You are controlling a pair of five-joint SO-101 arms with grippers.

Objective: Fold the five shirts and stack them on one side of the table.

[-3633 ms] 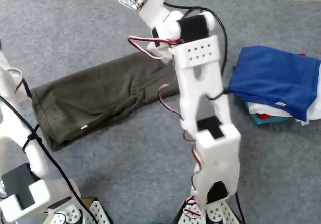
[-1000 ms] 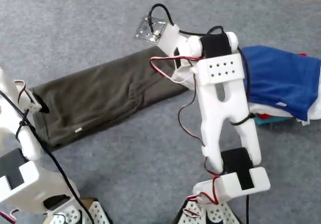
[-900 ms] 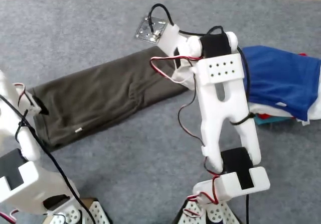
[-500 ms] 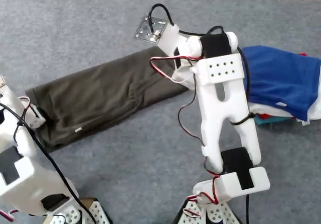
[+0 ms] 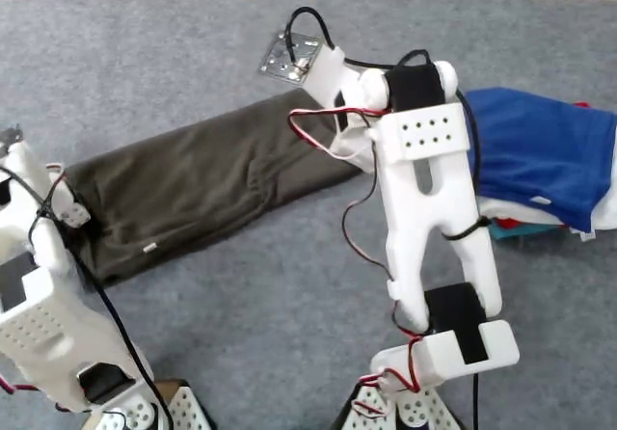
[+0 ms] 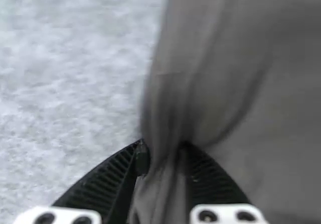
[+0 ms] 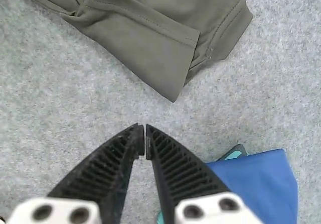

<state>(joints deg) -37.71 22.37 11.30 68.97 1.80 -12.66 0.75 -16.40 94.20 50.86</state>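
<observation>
Grey felt table (image 5: 241,334). Olive shirt (image 5: 193,189), folded lengthwise, one end bunched between left gripper (image 6: 160,156) fingers, pinched, likely for lifting it over. Right gripper (image 7: 145,132) fingers pressed together, empty; shirt's other end just beyond tips, folded stack (image 5: 530,150) near them.

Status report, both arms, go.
Left end effector shut on olive shirt edge. Right end effector shut, empty, near shirt's other end. Folded stack apart, not in the way.

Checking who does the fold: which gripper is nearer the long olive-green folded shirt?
Left. The left gripper pinches the olive-green shirt; the right gripper hangs shut off its far end.
</observation>
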